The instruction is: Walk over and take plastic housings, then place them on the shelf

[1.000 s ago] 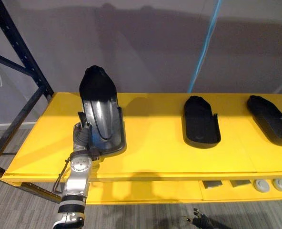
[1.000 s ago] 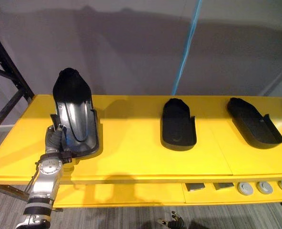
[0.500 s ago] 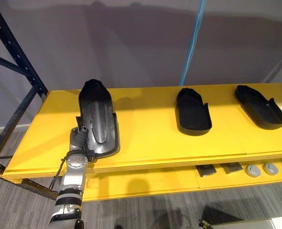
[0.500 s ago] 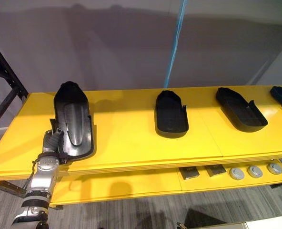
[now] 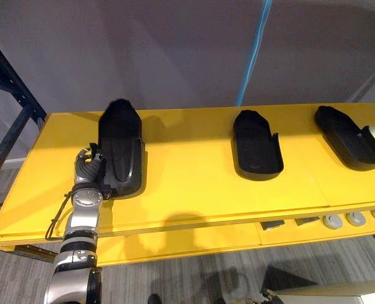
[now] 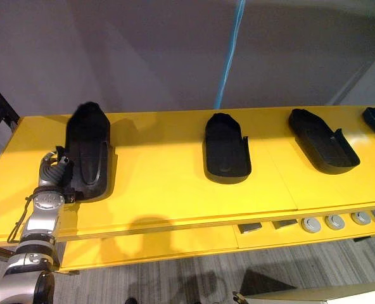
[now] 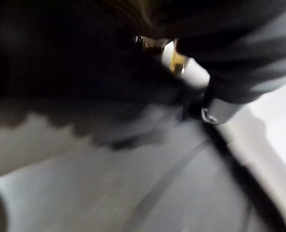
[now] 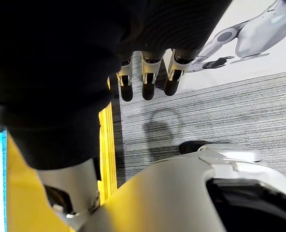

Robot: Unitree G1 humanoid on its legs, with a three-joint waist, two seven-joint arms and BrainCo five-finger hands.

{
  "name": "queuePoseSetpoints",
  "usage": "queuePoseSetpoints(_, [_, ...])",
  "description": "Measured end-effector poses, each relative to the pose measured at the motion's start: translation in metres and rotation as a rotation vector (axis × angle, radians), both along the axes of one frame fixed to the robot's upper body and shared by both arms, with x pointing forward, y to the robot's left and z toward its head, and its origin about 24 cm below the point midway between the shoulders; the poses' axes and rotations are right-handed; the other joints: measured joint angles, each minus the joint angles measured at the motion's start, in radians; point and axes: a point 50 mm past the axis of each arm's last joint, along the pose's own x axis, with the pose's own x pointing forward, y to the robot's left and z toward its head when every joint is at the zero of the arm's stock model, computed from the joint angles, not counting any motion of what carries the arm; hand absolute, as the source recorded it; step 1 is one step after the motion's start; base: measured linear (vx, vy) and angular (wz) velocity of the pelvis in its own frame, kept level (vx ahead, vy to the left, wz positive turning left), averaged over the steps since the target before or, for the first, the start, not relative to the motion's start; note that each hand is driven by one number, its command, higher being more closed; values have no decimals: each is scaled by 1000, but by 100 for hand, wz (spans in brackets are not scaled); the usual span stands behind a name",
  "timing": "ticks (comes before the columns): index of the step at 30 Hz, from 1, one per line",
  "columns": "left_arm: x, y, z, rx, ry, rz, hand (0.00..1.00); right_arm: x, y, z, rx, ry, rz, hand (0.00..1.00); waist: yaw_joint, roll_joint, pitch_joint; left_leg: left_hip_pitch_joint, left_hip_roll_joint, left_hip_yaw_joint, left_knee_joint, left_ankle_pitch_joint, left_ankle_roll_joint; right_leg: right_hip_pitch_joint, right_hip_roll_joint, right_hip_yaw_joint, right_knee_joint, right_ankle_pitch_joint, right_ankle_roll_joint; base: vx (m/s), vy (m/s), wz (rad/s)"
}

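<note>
Housing [image 5: 120,151] on shelf [image 5: 200,187], right robot hand [image 8: 148,73] — relaxed

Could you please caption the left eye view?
Left hand at the leftmost black housing on the yellow shelf; more housings rightward.

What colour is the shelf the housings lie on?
The shelf is bright yellow, clearest in the left eye view.
</note>
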Motion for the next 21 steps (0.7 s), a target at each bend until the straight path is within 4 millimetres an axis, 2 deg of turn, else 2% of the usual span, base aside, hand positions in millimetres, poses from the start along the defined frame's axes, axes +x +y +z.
queuePoseSetpoints(16, [1,-14,4,-13,-47,-42,0,2,1,0,3,-4,3,0,3,-5,4,2,-2,-14,0,-1,0,18,-1,-20,-11,0,0,-21,11,3])
queuePoseSetpoints(19, [-6,-17,15,0,-123,-37,0,2,1,0,3,-4,3,0,4,-5,4,2,-2,-15,0,-1,0,19,-1,-21,-11,0,0,0,0,0])
queuePoseSetpoints(21, [-14,-18,34,13,-230,-29,0,2,1,0,3,-2,3,0,7,-5,5,3,-2,-16,0,0,0,21,-1,-22,-11,0,0,0,0,0])
